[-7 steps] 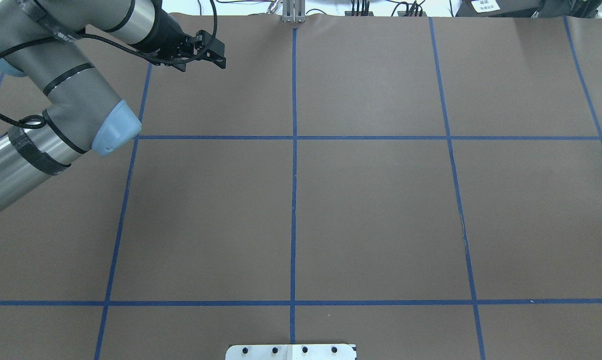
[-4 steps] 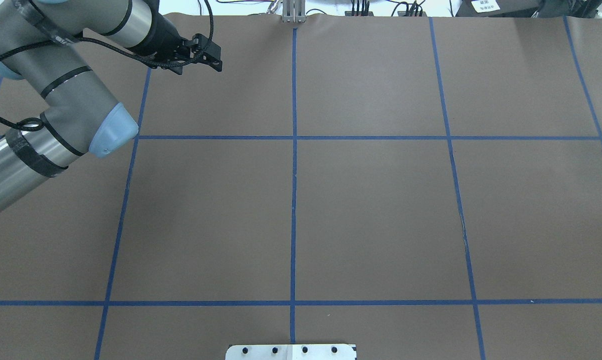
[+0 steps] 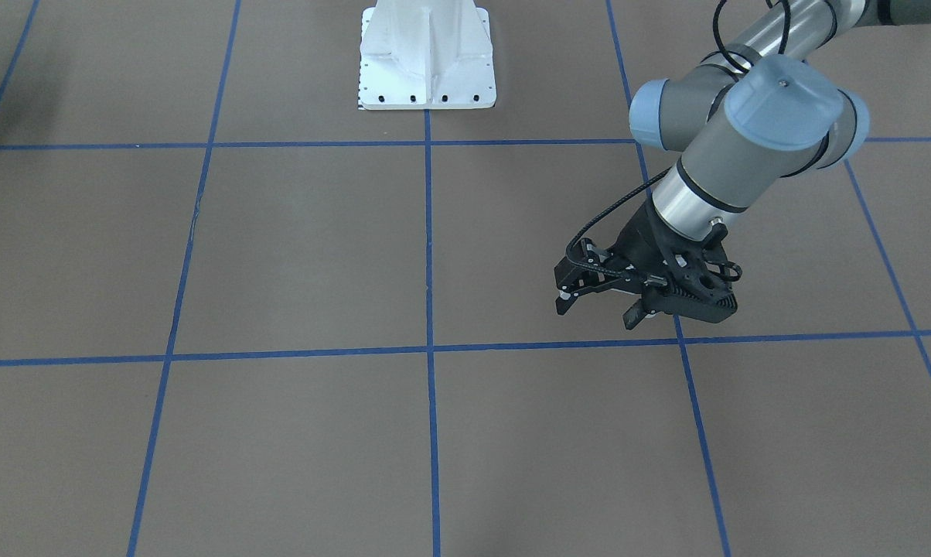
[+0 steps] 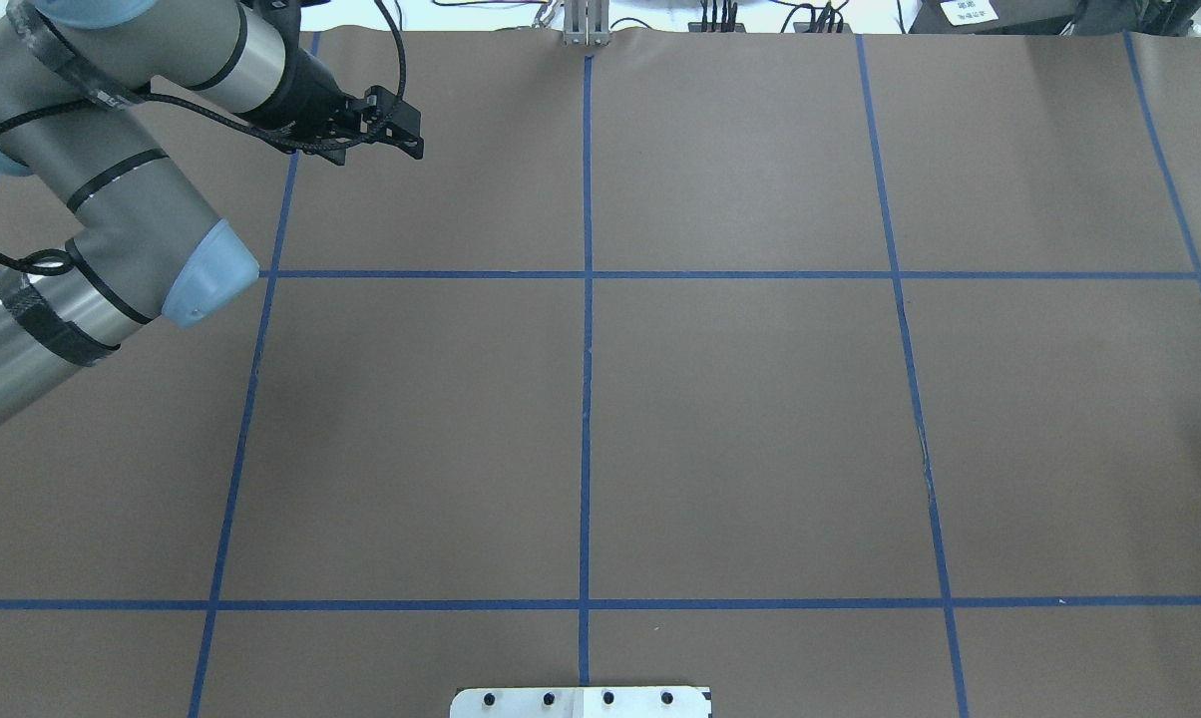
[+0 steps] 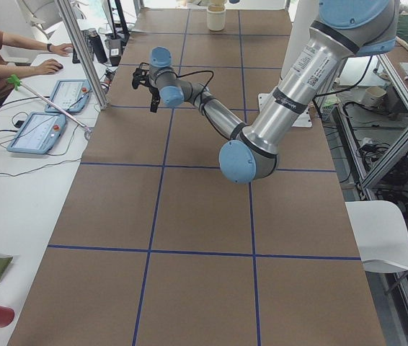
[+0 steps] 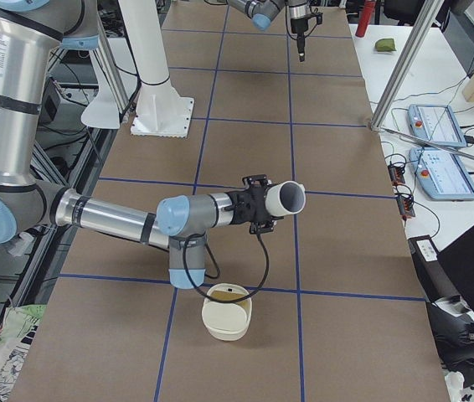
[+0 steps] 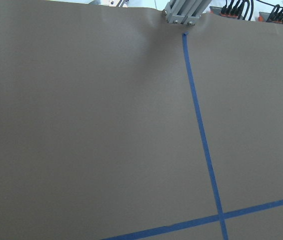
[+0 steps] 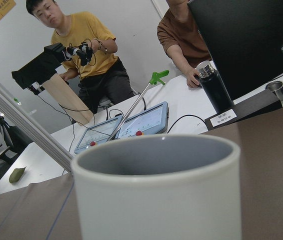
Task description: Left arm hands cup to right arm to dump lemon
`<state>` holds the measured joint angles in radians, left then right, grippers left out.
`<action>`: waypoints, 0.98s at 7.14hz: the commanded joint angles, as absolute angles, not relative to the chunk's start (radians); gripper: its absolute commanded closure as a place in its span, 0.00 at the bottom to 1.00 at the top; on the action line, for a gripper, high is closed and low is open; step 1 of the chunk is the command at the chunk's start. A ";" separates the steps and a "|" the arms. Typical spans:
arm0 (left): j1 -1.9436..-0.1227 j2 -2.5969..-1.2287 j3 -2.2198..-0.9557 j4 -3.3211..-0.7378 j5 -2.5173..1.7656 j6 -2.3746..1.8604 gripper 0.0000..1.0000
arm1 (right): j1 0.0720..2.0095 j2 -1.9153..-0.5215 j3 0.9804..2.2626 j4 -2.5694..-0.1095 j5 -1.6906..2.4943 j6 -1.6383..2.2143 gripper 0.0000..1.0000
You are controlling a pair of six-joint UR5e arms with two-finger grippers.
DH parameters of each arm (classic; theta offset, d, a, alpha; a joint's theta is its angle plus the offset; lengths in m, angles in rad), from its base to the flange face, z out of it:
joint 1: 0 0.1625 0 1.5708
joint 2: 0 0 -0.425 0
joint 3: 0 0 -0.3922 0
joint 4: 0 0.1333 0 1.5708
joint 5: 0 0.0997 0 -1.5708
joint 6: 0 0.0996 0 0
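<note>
Front-facing view: the silver-grey tubular left arm (image 3: 713, 178) hangs right of centre, its black jaws spread and empty above the brown paper-covered surface (image 3: 280, 247). Its share of the hand-over looks done.

Overhead view: it sits in the upper left corner, leaving the middle free.

Exterior right view: the silver-grey right arm (image 6: 111, 219) carries the small white cup (image 6: 288, 198) at mid-frame, tilted but mostly upright with its mouth facing up, seemingly to dump the lemon. Its jaws are clamped on the cup. A cream bowl (image 6: 224, 328) stands lower in the frame, apart from the cup.

Right wrist view: only the cup's grey inner wall shows, with no lemon.
</note>
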<state>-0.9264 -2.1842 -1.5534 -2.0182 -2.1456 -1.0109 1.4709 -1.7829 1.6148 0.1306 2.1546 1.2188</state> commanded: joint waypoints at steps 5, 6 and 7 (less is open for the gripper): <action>-0.927 -2.168 -1.551 -2.011 -2.158 -1.012 0.00 | 1.173 -1.459 1.695 -0.576 1.646 0.609 0.77; -0.925 -2.169 -1.549 -2.010 -2.160 -1.014 0.00 | 1.081 -1.401 1.697 -0.657 1.526 0.589 0.76; -0.923 -2.171 -1.548 -2.010 -2.208 -1.022 0.00 | 0.942 -1.350 1.697 -0.717 1.338 0.589 0.76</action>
